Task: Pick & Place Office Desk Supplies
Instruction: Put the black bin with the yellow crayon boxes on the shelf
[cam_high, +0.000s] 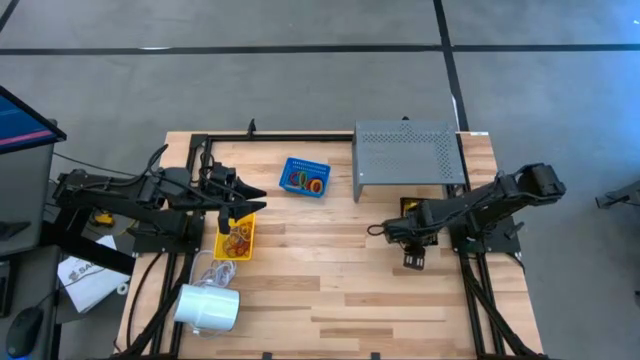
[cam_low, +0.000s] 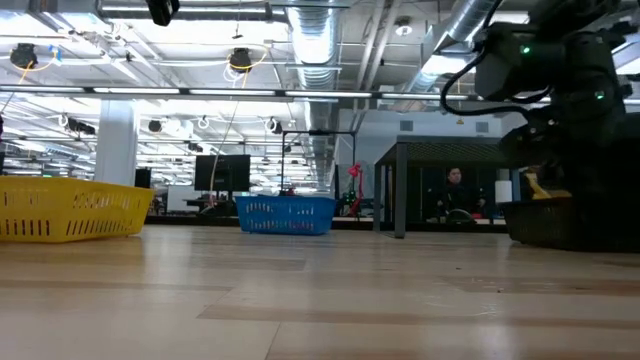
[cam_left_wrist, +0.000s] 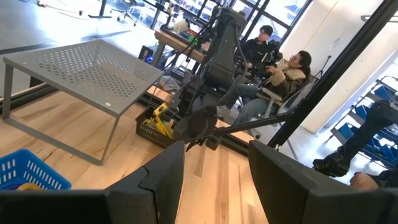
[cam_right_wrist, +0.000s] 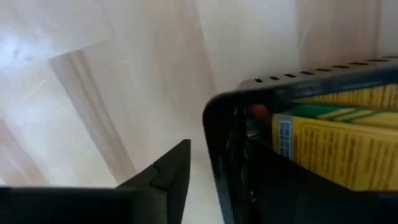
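Note:
Orange and brown rubber bands lie in a yellow basket (cam_high: 235, 237) and thick red, green and orange rings in a blue basket (cam_high: 305, 177). Yellow-green crayon boxes (cam_right_wrist: 336, 140) lie in a black basket (cam_high: 410, 207), which stands on the table at the near edge of the grey perforated shelf (cam_high: 408, 155). My right gripper (cam_high: 400, 235) points down at this basket's near-left corner (cam_right_wrist: 217, 118). It is open, with one finger (cam_right_wrist: 168, 177) outside the wall and the other lost against the dark basket. My left gripper (cam_high: 250, 207) hovers open over the yellow basket, pointing right (cam_left_wrist: 214, 180). My right gripper stands at the black basket's corner wall (cam_right_wrist: 214, 155). I cannot tell whether it touches the wall, because the second finger merges with the dark basket.
A white cylinder with a cord (cam_high: 208, 307) lies at the near-left corner. The shelf stands on legs at the far right. Bare wood spans the table's middle and near side (cam_high: 330, 280). Seated people (cam_left_wrist: 280, 68) show beyond the table's right side.

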